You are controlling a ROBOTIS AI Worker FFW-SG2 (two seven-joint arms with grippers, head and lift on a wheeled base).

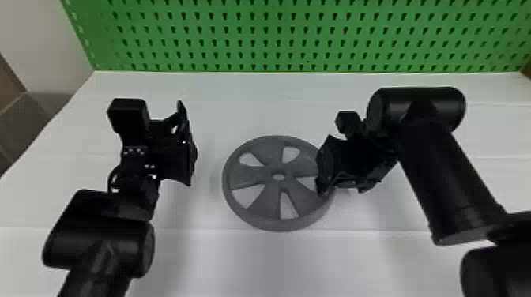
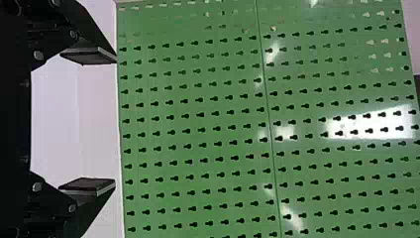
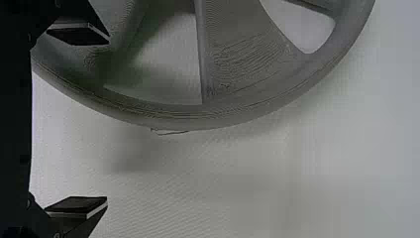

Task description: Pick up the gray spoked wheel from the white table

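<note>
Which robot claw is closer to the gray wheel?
The robot's right claw! It's open right at the wheel's right edge, partly over the rim. The left claw is off to the wheel's left, with a gap between them.

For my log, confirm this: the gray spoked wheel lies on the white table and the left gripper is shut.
Shut is wrong: the left wrist view shows the left gripper open. The gray spoked wheel lies on the white table.
</note>
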